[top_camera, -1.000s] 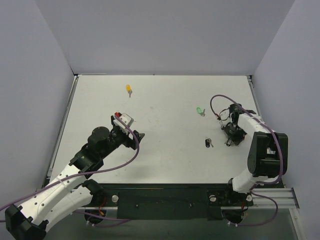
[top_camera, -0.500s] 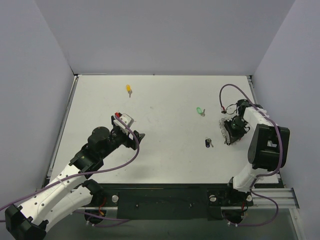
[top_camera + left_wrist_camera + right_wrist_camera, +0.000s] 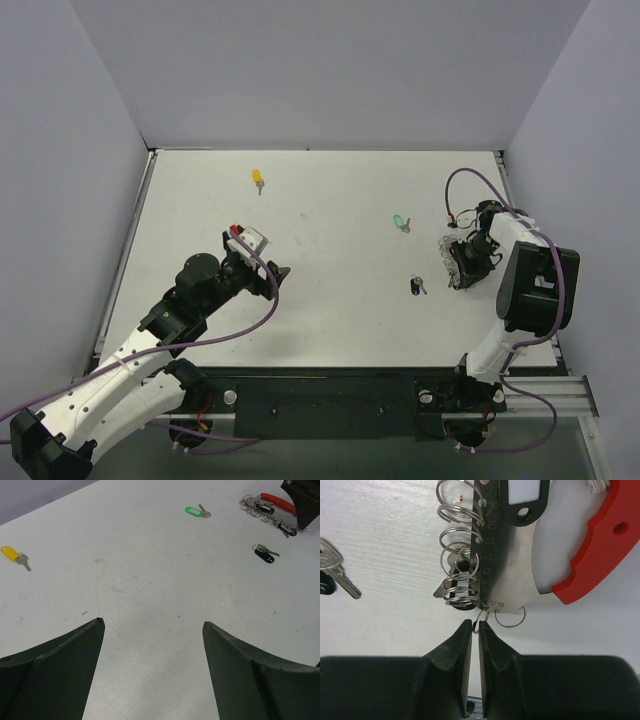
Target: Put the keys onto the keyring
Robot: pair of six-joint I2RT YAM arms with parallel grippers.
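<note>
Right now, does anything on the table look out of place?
Nothing is spilled or damaged. The yellow key lies alone at the back left, while the green key and black key lie near the keyring on the right.

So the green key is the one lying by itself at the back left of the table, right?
No, that one is the yellow key; the green key lies over on the right. The top view shows it.

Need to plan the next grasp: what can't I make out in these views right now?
- Top view: keyring too small, partly under the right gripper.
- Right wrist: black key cut off by left edge; red handle by right edge.
- Right wrist: whether the fingertips pinch the small wire ring is unclear.
</note>
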